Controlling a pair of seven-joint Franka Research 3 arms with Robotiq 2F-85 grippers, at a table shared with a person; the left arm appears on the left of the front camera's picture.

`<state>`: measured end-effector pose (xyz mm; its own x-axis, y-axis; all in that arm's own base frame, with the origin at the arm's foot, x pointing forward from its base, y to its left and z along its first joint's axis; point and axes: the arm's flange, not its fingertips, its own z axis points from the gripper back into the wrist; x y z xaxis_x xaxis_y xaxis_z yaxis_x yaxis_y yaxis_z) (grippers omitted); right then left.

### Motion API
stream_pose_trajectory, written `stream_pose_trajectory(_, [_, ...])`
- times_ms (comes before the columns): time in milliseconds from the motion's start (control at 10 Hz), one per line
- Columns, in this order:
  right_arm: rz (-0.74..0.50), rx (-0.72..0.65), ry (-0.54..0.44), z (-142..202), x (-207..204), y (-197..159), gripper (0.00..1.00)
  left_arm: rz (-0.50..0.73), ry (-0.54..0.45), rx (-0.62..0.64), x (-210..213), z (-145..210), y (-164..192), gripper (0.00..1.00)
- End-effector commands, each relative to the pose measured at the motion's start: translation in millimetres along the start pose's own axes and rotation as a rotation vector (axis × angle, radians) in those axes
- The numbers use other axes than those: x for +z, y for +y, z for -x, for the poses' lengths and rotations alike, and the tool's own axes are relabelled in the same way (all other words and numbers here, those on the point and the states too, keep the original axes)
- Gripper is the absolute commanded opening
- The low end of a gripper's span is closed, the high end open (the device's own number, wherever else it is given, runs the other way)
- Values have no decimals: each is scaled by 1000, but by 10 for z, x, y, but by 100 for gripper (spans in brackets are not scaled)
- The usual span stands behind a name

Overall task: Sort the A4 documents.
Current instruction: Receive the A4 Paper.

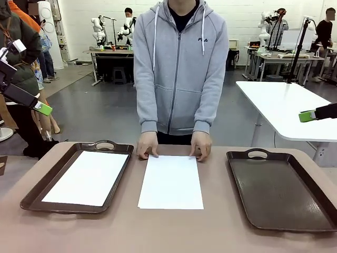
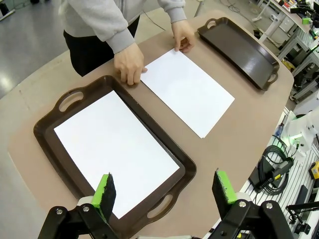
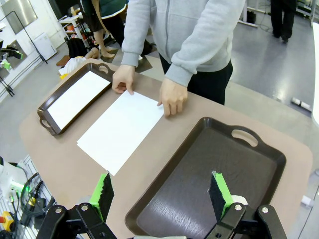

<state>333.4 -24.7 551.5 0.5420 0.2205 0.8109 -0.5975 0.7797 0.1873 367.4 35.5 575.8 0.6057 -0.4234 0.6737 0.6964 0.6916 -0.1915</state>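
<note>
A4 documents (image 1: 170,182) here are more than two plain white sheets, and the front view shows them. The loose sheets lie flat on the tan table (image 1: 221,226) between two dark brown trays, with one hand (image 1: 148,145) of the person and the other hand (image 1: 201,146) touching their far corners. Other paper rests inside the left tray (image 1: 37,192), while the right tray (image 1: 279,192) holds nothing. The left gripper (image 1: 42,108) hangs high at the picture's left edge and the right gripper (image 1: 308,116) high at its right edge, both well apart from the paper. In the left wrist view that gripper's green pads (image 2: 105,191) stand as wide apart as they go, with nothing between them, above the near handle of the filled tray; the loose sheets lie just beyond the tray's rim. In the right wrist view the jaws are likewise spread wide and empty, hovering over the bare tray with the loose sheets off to one side. The likely trouble lies in the paper itself – a thin sheet lying flush on the table gives the fingers no edge to pinch, so a grasp could skid over it, crease it or push it askew. Coming in from the far end would bring a gripper close to the person's fingers, and a sheet dragged sideways could catch on a tray rim and buckle.
</note>
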Motion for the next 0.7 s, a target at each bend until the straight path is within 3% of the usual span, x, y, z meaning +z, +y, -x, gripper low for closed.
stream_pose_trajectory(0, [-16, -3, -2, 11, -24, -6, 100, 0, 1, -1, -5, -6, -8, 100])
stream_pose_trajectory(600, [-16, -3, -2, 11, -24, -6, 100, 0, 1, -1, -5, -6, -8, 100])
